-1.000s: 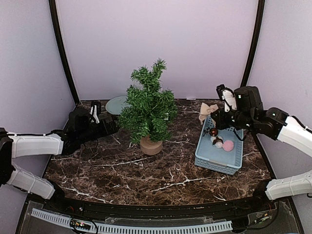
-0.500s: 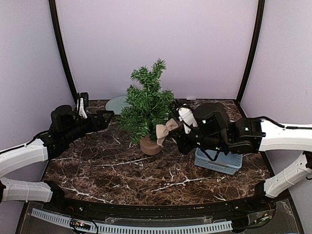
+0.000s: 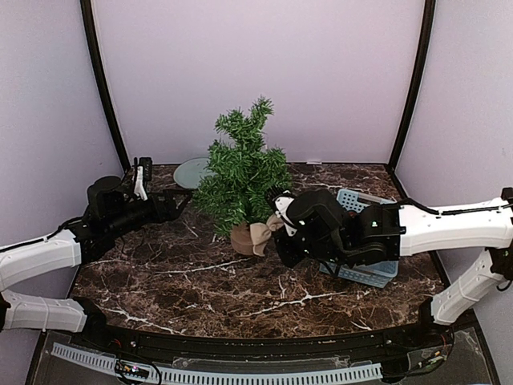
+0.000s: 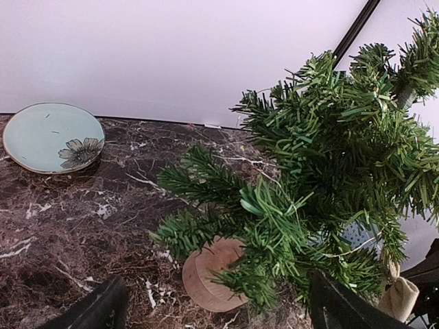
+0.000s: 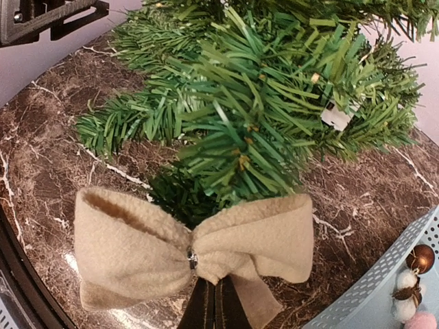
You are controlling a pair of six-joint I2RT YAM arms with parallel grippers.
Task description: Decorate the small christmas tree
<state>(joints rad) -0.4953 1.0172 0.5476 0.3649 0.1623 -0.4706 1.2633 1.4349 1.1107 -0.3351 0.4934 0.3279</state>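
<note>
The small christmas tree (image 3: 244, 172) stands mid-table on its round tan stump (image 3: 242, 238); it also shows in the left wrist view (image 4: 322, 171) and the right wrist view (image 5: 260, 103). My right gripper (image 3: 272, 230) is shut on a beige felt bow (image 5: 192, 250), holding it against the tree's lowest right branches, just beside the stump. The bow also shows in the top view (image 3: 261, 233). My left gripper (image 3: 178, 202) is open and empty, left of the tree, its fingertips (image 4: 103, 308) wide apart and facing the stump (image 4: 209, 274).
A pale blue plate (image 3: 192, 171) with a flower lies at the back left. A light blue basket (image 3: 377, 269) on the right holds a brown bauble (image 5: 420, 258), a white ball and a pink pompom. My right arm lies partly over the basket.
My right gripper carried the bow from above the basket leftwards and down to the tree's lowest branches by the stump. My left gripper rose a little and shifted slightly left and stays open beside the tree.
</note>
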